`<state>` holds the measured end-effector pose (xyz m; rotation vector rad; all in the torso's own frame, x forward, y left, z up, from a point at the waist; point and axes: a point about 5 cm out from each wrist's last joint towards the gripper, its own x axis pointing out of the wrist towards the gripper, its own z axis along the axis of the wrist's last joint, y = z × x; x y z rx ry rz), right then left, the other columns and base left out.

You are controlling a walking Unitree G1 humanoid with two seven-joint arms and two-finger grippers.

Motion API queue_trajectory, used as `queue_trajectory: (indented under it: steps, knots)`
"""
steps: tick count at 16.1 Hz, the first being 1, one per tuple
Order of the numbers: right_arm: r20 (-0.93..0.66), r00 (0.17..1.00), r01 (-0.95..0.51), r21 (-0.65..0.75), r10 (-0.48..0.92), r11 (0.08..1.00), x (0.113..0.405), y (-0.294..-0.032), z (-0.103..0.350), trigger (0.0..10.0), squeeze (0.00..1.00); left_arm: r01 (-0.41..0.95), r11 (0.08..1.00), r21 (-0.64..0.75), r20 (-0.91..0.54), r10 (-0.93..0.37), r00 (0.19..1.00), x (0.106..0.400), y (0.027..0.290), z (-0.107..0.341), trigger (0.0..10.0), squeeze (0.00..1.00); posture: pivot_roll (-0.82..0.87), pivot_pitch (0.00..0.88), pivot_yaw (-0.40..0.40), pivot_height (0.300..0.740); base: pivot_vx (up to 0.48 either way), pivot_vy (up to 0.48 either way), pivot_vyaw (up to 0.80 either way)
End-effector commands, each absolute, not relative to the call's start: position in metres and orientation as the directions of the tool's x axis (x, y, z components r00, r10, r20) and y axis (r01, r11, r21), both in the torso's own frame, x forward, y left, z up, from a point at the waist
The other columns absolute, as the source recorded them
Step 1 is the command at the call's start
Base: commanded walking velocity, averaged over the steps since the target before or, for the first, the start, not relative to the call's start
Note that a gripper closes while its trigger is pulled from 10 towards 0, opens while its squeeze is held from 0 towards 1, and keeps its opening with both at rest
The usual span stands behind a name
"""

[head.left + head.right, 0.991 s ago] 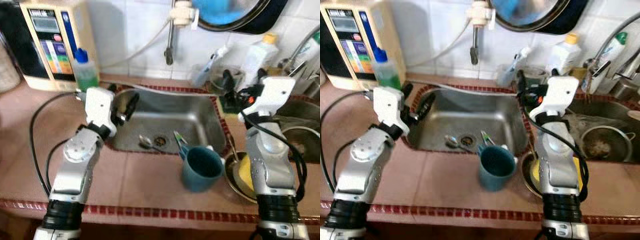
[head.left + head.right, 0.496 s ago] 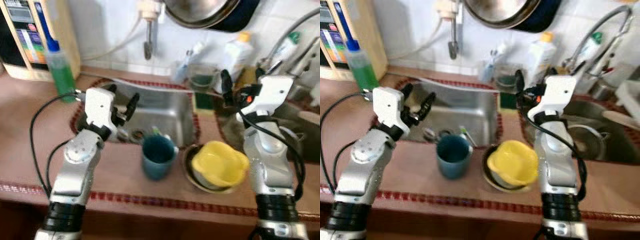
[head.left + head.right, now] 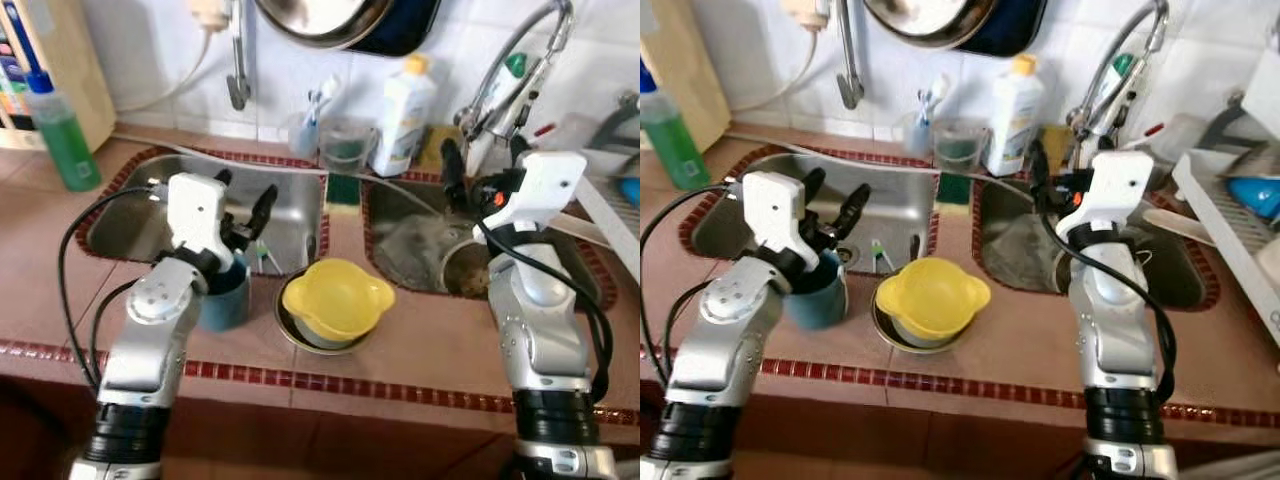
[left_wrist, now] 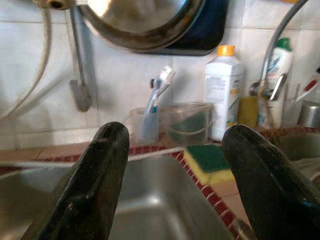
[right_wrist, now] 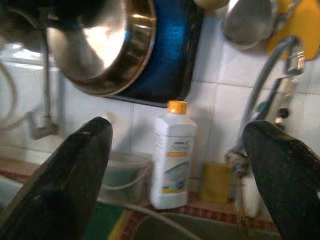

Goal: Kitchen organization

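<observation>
A yellow bowl [image 3: 338, 298] rests in a metal dish [image 3: 300, 338] on the counter's front strip between two sinks. A teal mug [image 3: 226, 298] stands just left of it, partly behind my left arm. My left gripper [image 3: 245, 198] hangs open above the mug, over the left sink [image 3: 150, 215], with nothing between its fingers [image 4: 97, 180]. My right gripper [image 3: 485, 165] is open and raised over the right sink [image 3: 410, 245], pointing at the tiled wall. Its wrist view looks at a white bottle [image 5: 172, 155].
Along the back ledge stand a green soap bottle [image 3: 60, 135], a toothbrush cup [image 3: 305, 130], a clear tub [image 3: 347, 145], a sponge [image 3: 340, 188] and a tap [image 3: 505, 65]. Pans [image 3: 330, 20] hang on the wall. A dish rack [image 3: 1240, 210] sits at the far right. Utensils [image 3: 880, 255] lie in the left sink.
The whole view has slid sideways along the counter: the water purifier has mostly left the picture, the right sink and dish rack have come in. Both arms keep their pose, grippers still open.
</observation>
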<state>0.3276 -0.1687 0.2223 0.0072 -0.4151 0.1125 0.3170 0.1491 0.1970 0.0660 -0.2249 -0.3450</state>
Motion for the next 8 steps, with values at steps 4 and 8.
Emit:
queue_trajectory:
  steps: [4, 8]
  knots:
    - [0.417, 0.896, -0.167, 0.0, 0.152, 0.986, 0.316, -0.17, 0.221, 10.0, 0.0, 0.307, 0.926, 0.22, 0.198, -0.351, 0.915, 0.311, 0.157, 0.216, 10.0, 0.0, 0.03, 0.022, -0.057, 0.74, 0.0, 0.0, 0.0]
    - [0.368, 0.909, -0.203, -0.018, 0.195, 0.979, 0.303, -0.175, 0.207, 10.0, 0.0, 0.37, 0.88, 0.297, 0.083, -0.41, 0.908, 0.299, 0.173, 0.208, 10.0, 0.0, 0.03, 0.023, -0.06, 0.74, 0.0, 0.0, 0.0]
